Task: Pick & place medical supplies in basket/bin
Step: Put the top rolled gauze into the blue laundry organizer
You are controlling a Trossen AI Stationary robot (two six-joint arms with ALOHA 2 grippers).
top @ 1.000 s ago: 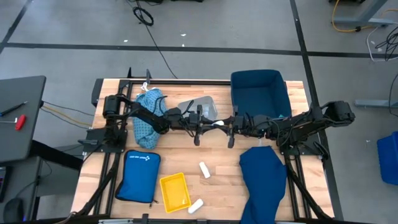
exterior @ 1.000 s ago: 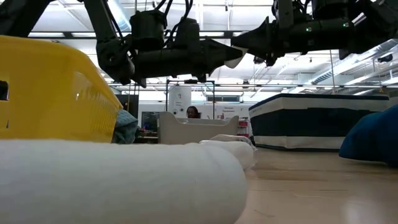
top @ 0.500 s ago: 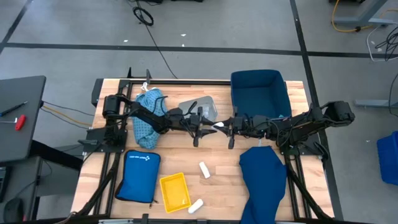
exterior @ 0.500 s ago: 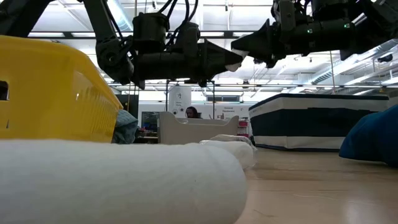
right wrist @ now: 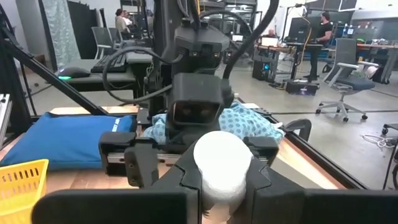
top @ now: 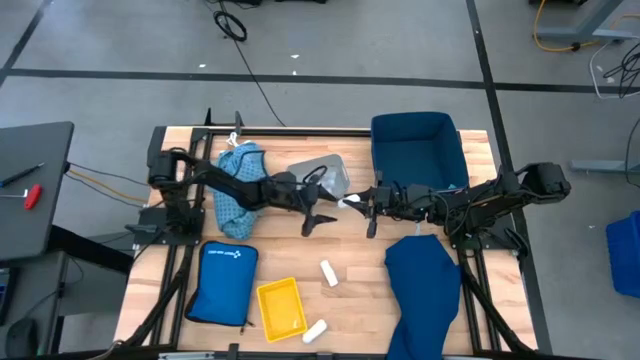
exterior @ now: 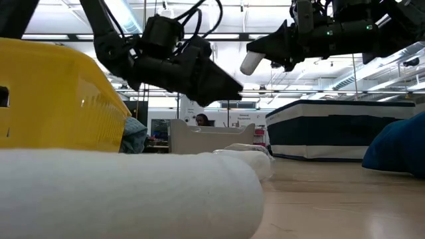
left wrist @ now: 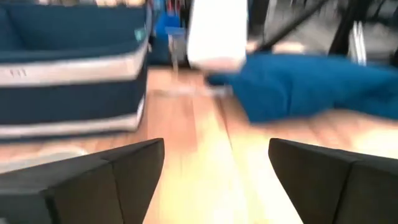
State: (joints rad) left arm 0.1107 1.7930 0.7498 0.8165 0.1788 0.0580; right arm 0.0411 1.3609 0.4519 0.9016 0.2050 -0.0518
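Note:
A white roll (top: 350,203) hangs over the table's middle, with my right gripper (top: 366,203) shut on it. My left gripper (top: 322,210) stands open just to the roll's left and slightly below it, touching nothing. In the left wrist view the gripper (left wrist: 216,149) shows its fingers wide apart, with the roll (left wrist: 214,31) ahead and above. Two more white rolls (top: 328,272) (top: 315,331) lie on the wood. A navy cloth (top: 425,285) lies at the near right, and a light blue patterned cloth (top: 238,185) at the far left. My right gripper pinches the white roll between its two fingers by its rear end (right wrist: 222,180). The fingers lie level, coming from the table's right side, along the roll. The roll's free end (exterior: 251,63) sticks out past the fingertips toward the left, clear of the table.
A navy bin (top: 415,150) stands at the far right. A blue pouch (top: 222,280) and a yellow tray (top: 280,305) sit near the front left. A grey box (top: 320,172) lies behind the grippers. Bare wood shows in the middle.
My left gripper has opened and let go of the white roll, which both grippers held a second ago. It has drawn back a little toward the table's left edge and tipped its fingers downward. The roll stays in the still right gripper.

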